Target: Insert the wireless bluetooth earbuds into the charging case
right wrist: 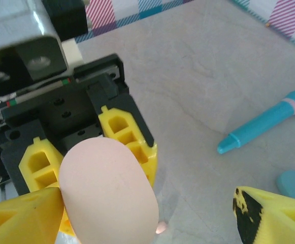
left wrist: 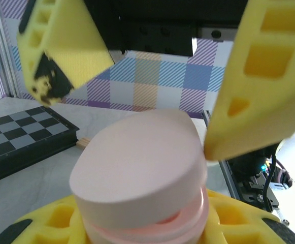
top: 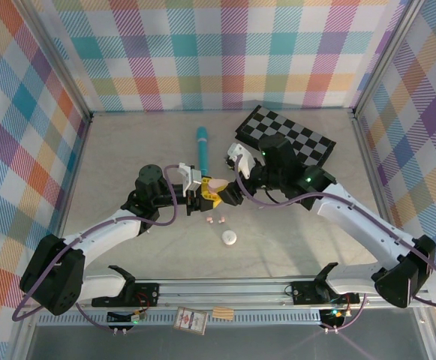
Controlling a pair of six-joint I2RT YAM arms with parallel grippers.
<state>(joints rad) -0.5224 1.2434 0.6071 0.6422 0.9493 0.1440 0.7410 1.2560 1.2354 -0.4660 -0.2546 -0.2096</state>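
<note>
Between left fingers (right wrist: 121,128), case (right wrist: 106,193) (pink), right fingers (left wrist: 259,81) astride

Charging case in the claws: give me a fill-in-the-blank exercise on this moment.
1. The left claw is shut on the ___ charging case.
2. The right claw has its jaws ___.
3. The teal pen lies on the table beside the black-and-white ___.
4. The oval case lying loose on the table is ___.
Missing: pink; open; chessboard; white.
</note>
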